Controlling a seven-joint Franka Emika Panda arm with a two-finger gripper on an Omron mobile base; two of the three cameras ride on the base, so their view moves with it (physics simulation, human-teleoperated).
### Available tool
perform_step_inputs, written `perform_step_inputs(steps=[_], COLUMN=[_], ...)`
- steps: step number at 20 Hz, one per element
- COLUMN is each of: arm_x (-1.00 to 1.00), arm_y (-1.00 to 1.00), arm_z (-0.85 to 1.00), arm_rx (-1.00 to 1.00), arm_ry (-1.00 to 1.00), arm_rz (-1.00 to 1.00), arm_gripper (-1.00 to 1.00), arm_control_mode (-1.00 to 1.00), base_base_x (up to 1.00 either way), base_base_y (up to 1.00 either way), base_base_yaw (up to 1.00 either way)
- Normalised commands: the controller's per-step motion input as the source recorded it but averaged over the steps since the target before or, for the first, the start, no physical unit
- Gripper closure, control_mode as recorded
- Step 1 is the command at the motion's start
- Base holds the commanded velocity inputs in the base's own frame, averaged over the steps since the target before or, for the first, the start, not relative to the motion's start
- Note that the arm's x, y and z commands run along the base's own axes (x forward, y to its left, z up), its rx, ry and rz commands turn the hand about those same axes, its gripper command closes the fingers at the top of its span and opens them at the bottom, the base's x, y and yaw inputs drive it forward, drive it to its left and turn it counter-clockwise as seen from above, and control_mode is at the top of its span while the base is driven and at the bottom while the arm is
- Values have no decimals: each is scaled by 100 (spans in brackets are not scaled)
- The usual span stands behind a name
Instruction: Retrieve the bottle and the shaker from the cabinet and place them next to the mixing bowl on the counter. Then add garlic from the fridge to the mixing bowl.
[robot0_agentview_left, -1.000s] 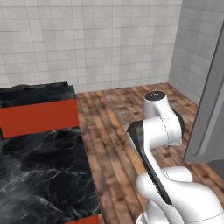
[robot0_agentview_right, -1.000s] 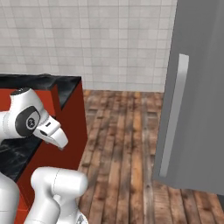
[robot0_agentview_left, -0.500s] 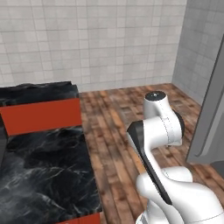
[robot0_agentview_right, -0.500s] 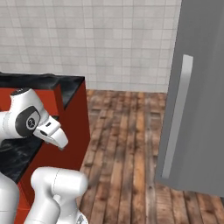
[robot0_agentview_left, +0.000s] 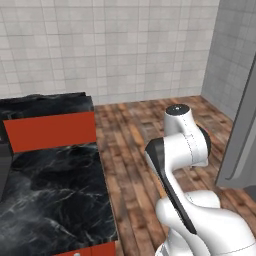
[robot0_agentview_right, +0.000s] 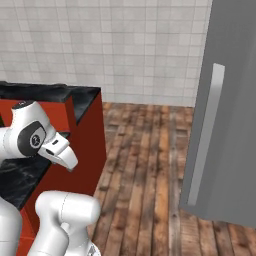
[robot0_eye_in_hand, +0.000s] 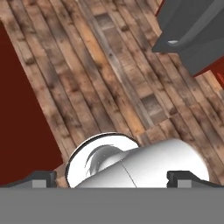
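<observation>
My fingers (robot0_eye_in_hand: 112, 177) are spread wide and empty, pointing at the floor. The fridge (robot0_agentview_right: 227, 115) fills the right of the right base view; I should square up to its handle (robot0_agentview_right: 204, 140) before reaching.

Black marble-look desk (robot0_agentview_left: 55, 185) with faint white veining; red cabinet fronts (robot0_agentview_right: 87, 145) beneath. Grey fridge (robot0_agentview_right: 232, 110) with a paler grey bar handle (robot0_agentview_right: 205, 135). Brown wood-plank floor (robot0_agentview_right: 150, 165), mottled. Pale grey tiled wall (robot0_agentview_left: 110, 45).

A brown wooden plank floor (robot0_agentview_left: 135, 145) runs back to a pale grey tiled wall (robot0_agentview_right: 125, 45) behind it.
</observation>
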Motion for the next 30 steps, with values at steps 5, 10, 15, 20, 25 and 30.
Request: perform_step_inputs(steps=[5,10,15,20,25,30], arm_x=[0,-8,-43,-55,-50,-29], arm_y=[0,-7,-1,8,-17,-46], arm_z=[0,-7,81,85,0,5], arm_rx=[0,18,44,6,-21,-13], arm_ry=[-1,-1,10,9,0,1], arm_rz=[2,17,36,26,17,0], arm_gripper=[-100,-100,-100,-100,-100,-100], arm_control_mode=[-100,-100,-100,-100,-100,-100], base_base_x=[0,0,0,0,0,0], base_base_y=[0,0,0,0,0,0], base_base_yaw=[2,0,0,0,0,0])
